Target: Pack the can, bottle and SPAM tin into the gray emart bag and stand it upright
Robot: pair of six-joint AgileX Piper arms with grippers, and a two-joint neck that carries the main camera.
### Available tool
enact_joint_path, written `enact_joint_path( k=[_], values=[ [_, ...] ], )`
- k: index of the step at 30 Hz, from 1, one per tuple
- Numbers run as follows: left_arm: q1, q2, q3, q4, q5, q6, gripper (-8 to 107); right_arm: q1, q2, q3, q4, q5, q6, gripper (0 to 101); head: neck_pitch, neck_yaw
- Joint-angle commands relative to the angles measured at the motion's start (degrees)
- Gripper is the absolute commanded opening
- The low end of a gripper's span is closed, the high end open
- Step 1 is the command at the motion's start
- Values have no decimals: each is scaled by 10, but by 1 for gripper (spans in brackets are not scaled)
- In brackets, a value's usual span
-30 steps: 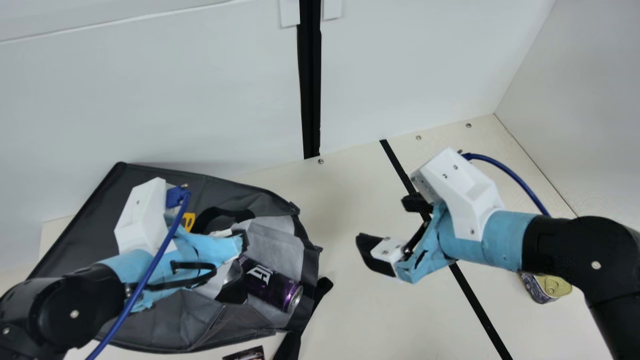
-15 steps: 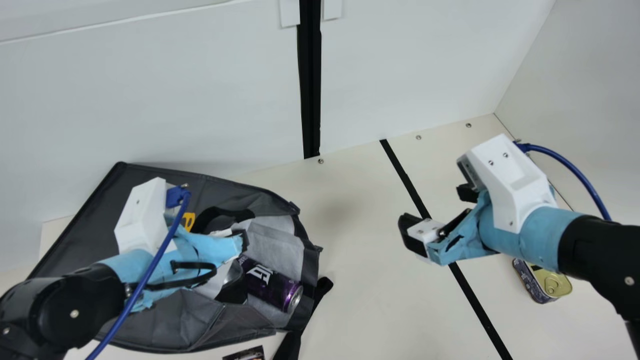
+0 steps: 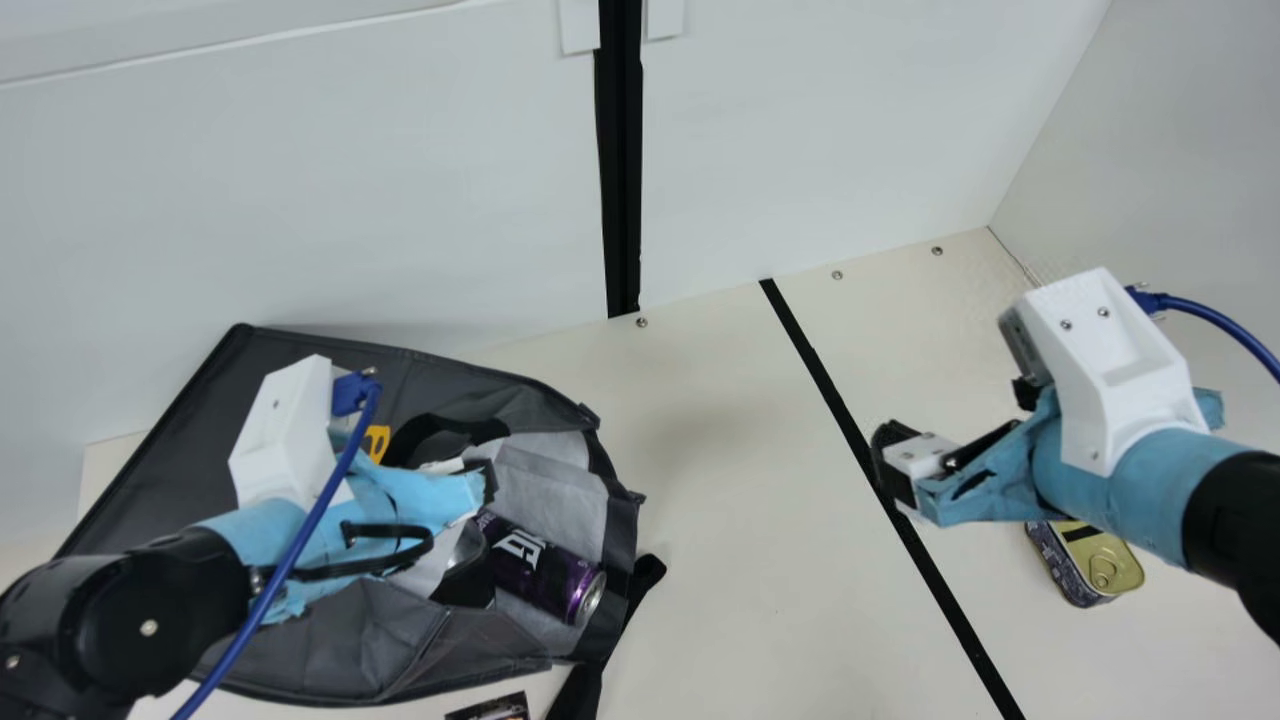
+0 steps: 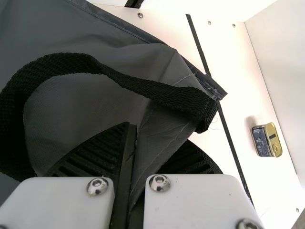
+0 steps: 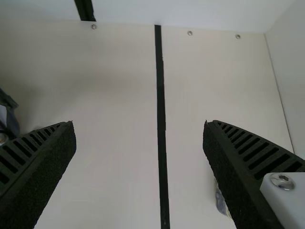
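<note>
The left gripper [image 3: 485, 482] is pinching the fabric of the gray bag [image 3: 165, 475], and the right gripper [image 3: 957, 420] is open above the worktop [image 3: 730, 570].

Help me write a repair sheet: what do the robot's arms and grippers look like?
Both arms are black, with light blue wrapping, a white housing and a blue cable each. The fingers are black and ribbed, on white mounts.

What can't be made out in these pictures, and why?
Gray bag: main view, inside partly behind the left arm.
Yellow item: main view, partly behind that arm.
Printed item: main view, cut off by the bottom edge.
Tin: right wrist view, mostly behind one of the right jaws.
</note>
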Motion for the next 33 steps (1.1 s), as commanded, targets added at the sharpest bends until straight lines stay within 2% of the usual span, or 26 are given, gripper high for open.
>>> enact_joint_path(
  k=[1,14,23,33],
  values=[
    [0,0,0,0,0,0,-8,-1,-4,-2,-20,8,17,95,-12,-1],
    [0,0,0,0,0,0,-8,15,-39,-21,-121,79,95,95,-12,-1],
    [0,0,0,0,0,0,-8,4,-56,9,-153,81,129,95,-12,-1],
    [0,0,0,0,0,0,-8,-46,-69,36,-142,81,127,95,-12,-1]
  ],
)
